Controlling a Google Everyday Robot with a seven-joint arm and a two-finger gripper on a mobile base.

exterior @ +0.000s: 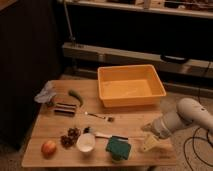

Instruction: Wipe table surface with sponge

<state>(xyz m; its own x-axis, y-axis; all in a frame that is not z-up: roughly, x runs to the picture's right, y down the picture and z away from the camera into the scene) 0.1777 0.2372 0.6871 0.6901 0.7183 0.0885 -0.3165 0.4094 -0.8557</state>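
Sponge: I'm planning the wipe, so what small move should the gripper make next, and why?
Probably ease the gripper toward the flat rectangular dark green sponge: it lies untouched near the front edge of the light brown wooden tabletop, and the gripper hangs to its right in the view, apart from it.

Your white rounded arm (187, 116) is slanting in from the right, and its pale yellowish gripper (149, 143) is pointing downward at lower right.

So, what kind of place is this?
Probably a robot lab or test room, not a home: cables trail on the floor, and an orange tub, sponge and bowl are staged on the table surface. The gripper hangs over its front right edge, beside the sponge.
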